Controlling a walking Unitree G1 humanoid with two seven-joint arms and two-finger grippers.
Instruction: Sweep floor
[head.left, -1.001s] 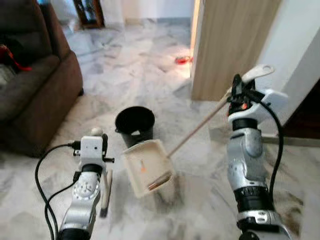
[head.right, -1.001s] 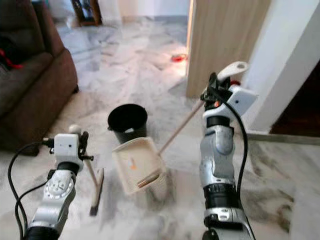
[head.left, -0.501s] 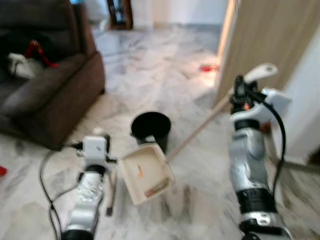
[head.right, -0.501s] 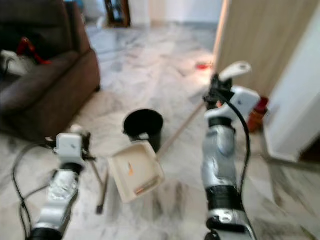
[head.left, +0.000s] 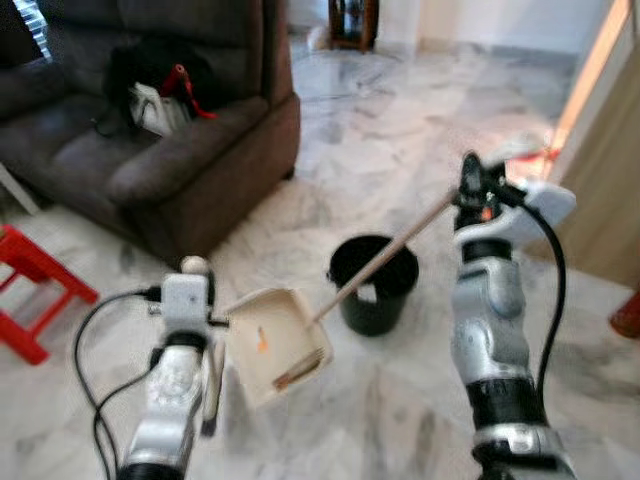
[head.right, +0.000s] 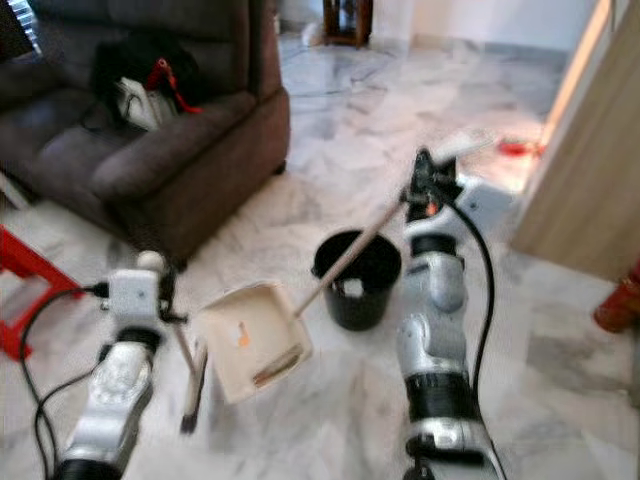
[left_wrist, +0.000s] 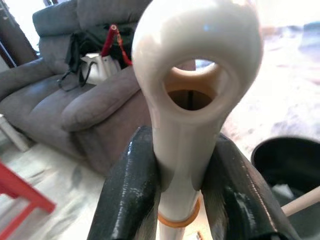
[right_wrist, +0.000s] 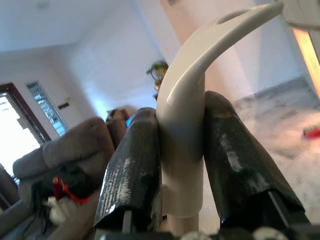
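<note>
Holding one tool in each gripper, the robot stands on the marble floor (head.left: 400, 400) ready to sweep. The left gripper (left_wrist: 175, 165) is closed on the top of the brush handle (left_wrist: 192, 100), right under its round hanging hole. That high hold lets the short brush (head.left: 211, 385) hang down so its head stays close to the floor beside the robot's left arm.

The right gripper (right_wrist: 182, 150) is closed on the curved end of the dustpan handle (right_wrist: 197, 100). From there the long stick (head.left: 385, 258) slants down and across to the cream dustpan (head.left: 275, 345). The pan is tilted with its mouth up, so the small bits of dirt inside, an orange speck and a brown strip near the lower lip, do not slide out.

A black bin (head.left: 375, 282) stands on the floor just behind the pan, under the stick. It looks like the place where the dirt should go, so the next job is likely to tip the pan over the bin.

A dark sofa (head.left: 170, 150) with a bag (head.left: 155, 90) on it sits off to the robot's left, and a red stool (head.left: 35, 290) stands near it. The robot should keep the long stick away from them.
</note>
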